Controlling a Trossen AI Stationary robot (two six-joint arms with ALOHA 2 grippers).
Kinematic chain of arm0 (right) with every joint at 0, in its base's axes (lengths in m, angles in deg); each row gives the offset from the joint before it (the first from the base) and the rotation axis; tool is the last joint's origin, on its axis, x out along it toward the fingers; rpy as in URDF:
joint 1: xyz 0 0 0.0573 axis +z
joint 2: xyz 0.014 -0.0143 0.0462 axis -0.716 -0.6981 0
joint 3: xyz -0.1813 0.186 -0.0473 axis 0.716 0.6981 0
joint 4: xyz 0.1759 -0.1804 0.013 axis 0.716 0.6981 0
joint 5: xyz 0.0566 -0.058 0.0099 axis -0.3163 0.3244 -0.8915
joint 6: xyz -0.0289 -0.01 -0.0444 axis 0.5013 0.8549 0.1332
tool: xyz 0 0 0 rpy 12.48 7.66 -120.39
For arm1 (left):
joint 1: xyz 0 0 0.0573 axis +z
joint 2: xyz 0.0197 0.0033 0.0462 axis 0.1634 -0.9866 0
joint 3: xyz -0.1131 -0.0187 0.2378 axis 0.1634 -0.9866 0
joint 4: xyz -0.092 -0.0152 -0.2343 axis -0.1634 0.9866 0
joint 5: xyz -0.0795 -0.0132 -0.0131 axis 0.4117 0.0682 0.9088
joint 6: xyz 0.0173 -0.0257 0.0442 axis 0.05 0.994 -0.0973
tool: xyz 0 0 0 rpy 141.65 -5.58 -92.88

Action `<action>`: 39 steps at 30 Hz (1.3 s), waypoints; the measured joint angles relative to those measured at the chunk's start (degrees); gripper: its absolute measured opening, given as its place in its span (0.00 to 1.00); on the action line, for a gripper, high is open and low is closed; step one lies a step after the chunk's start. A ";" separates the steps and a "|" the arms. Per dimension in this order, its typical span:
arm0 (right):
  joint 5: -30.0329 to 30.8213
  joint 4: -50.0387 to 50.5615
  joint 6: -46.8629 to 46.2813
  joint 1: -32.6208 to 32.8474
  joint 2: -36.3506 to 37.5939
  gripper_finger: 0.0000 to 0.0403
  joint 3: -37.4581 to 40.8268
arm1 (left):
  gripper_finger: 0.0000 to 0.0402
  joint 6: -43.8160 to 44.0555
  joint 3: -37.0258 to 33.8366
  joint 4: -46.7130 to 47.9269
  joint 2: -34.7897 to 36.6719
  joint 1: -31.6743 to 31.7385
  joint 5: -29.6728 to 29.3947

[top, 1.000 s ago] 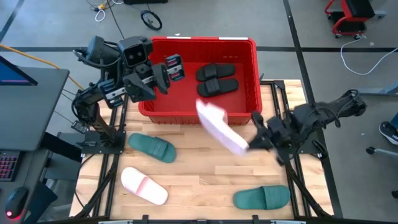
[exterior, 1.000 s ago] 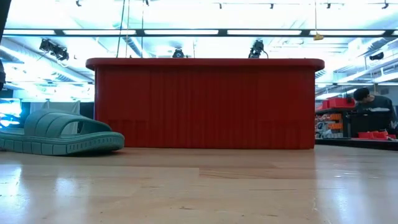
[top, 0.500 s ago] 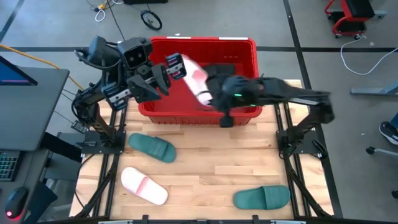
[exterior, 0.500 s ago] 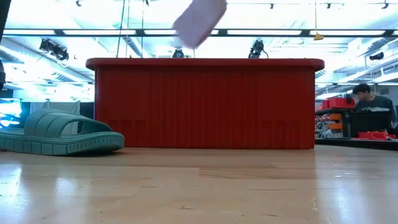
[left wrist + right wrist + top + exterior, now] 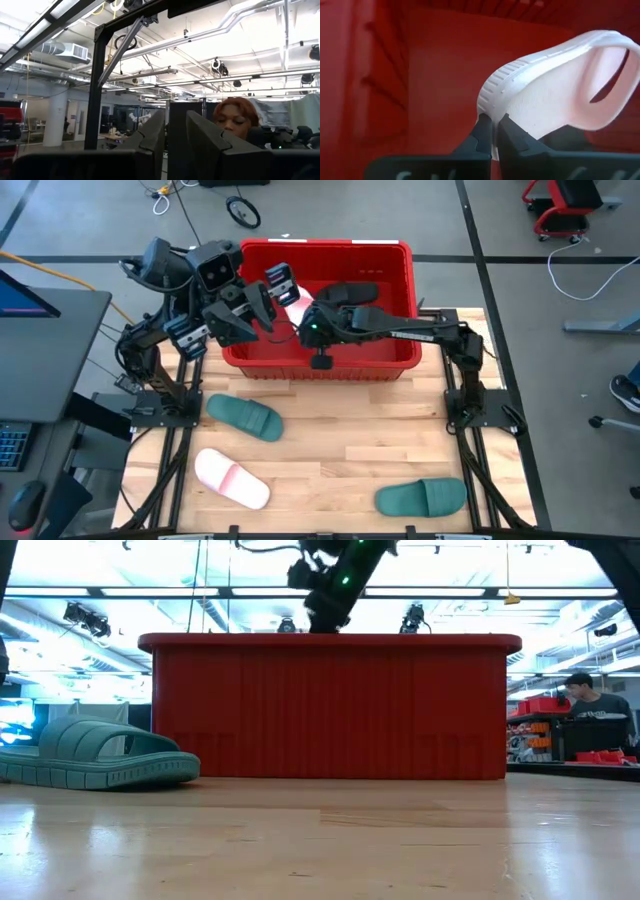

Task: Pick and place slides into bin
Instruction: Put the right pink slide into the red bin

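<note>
My right gripper reaches from the table's right into the red bin and is shut on a pale pink slide, which also shows in the high view. Two black slides lie on the bin's floor beside the arm. In the low view the right arm dips behind the bin's rim. My left gripper is raised beside the bin's left wall and tilted upward, open by a narrow gap with nothing in it. My right gripper pinches the edge of the pink slide's sole, at one end, between its two fingers. The fingers slant down from the table's right. The slide is tilted inside the bin, its strap at the end away from the fingers.
On the wooden table in front of the bin lie a dark green slide, a pale pink slide and another dark green slide. The low view shows a green slide left of the bin. A person stands beyond the table.
My right gripper has swung the pink slide from above the table at the bin's right front corner toward the far left. It passed over the bin's rim, went down inside and tipped downward. The left gripper has stayed in place.
</note>
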 joint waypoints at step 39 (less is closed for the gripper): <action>-15.50 -14.64 -7.77 -14.50 -10.54 0.02 -0.02 | 0.22 2.67 0.00 0.09 0.00 -0.33 0.11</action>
